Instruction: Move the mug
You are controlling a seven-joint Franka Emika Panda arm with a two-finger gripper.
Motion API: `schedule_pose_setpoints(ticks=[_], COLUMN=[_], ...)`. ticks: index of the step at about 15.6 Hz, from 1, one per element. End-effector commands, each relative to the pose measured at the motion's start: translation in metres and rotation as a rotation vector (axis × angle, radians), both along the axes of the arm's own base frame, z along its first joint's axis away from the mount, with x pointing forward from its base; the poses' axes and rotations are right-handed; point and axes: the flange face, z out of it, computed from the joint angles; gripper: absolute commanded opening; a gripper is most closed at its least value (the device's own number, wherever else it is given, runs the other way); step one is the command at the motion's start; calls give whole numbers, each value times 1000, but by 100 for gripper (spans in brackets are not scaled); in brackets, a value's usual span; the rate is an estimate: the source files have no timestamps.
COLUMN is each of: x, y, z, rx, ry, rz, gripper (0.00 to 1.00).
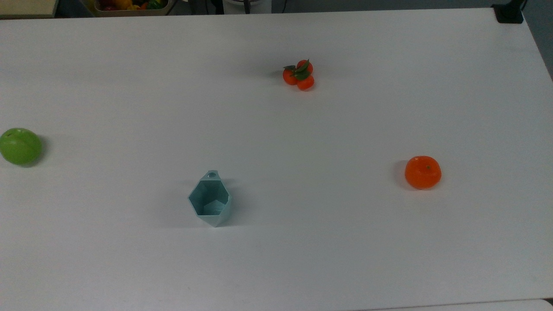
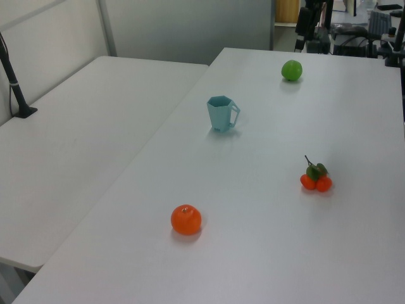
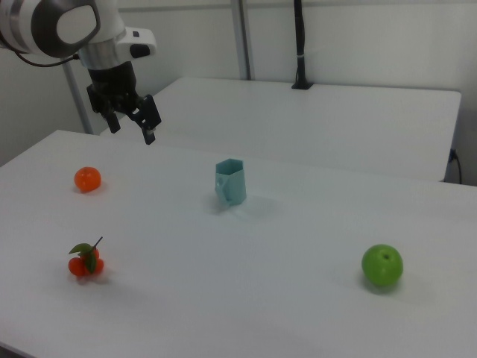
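Note:
The mug (image 1: 210,198) is a pale teal faceted cup standing upright on the white table (image 1: 302,242), its tab handle with a round hole pointing toward the top view's far side. It also stands mid-table in the left view (image 2: 221,114) and in the right view (image 3: 231,181). My gripper (image 3: 133,127) hangs high above the table in the right view's upper left, well away from the mug. Its two fingers are spread with nothing between them.
An orange (image 1: 423,172) lies to the top view's right, a cluster of small oranges with leaves (image 1: 299,74) toward the back, and a green apple (image 1: 20,146) at the left edge. A second table (image 3: 320,119) adjoins, with a black post (image 3: 300,45) on it.

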Motion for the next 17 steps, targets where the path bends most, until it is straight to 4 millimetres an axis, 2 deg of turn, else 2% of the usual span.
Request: schedule_pose_setpoints(ticks=[1, 17], x=[-12, -10], y=[1, 3], z=[-1, -3], rx=[-13, -12], ry=[-7, -13], rz=[17, 12], gripper=[100, 100])
